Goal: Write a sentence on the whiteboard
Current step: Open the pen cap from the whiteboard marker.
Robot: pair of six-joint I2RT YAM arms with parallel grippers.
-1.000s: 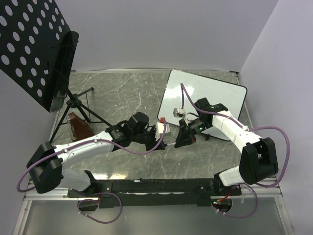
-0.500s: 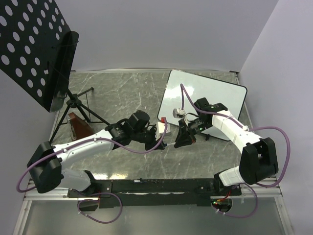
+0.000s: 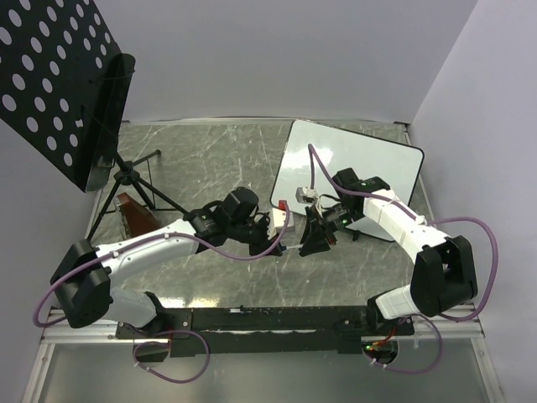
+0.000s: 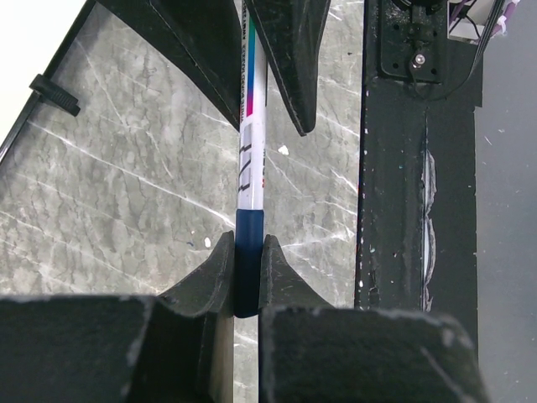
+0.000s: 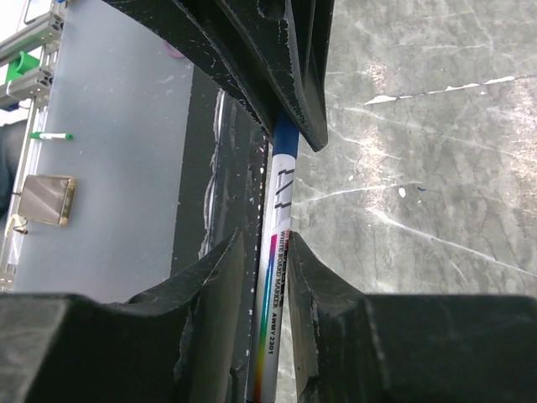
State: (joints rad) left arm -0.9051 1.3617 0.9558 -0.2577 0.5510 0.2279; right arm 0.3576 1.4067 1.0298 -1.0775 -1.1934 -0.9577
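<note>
Grey marbled tabletop (image 3: 210, 159) between pale lilac walls, with a black dotted music stand (image 3: 50, 75) off at the far left. Resting on the table at the far right, turned at an angle: whiteboard (image 3: 369, 155), glossy and black-rimmed, with no writing to be made out on it from above. Short of it, near the middle of the table, both claws nose to nose on one marker (image 4: 253, 143), held between them above the stone.

Left claw (image 4: 249, 260) pinched tight on the dark blue cap (image 4: 249, 222). Right claw (image 5: 270, 252) set around the white barrel, fingers (image 5: 210, 285) close on either side; hard to say whether pressing or slack, so cannot tell. Looks like uncapping in hand, judging by the opposed holds. Nothing of the sentence on the board yet.

As for handling: probably a light, stiff stick of smooth plastic, apt to slip or twist between hard fingers. Best taken mid-barrel, square across and clear of the tip, with enough length left to reach down onto the board. Cap likely a snug push fit, so wants a straight pull along the pen, not a bend. Board itself likely light and slick, and may skate under a heavy stroke; gentle pressure called for.
</note>
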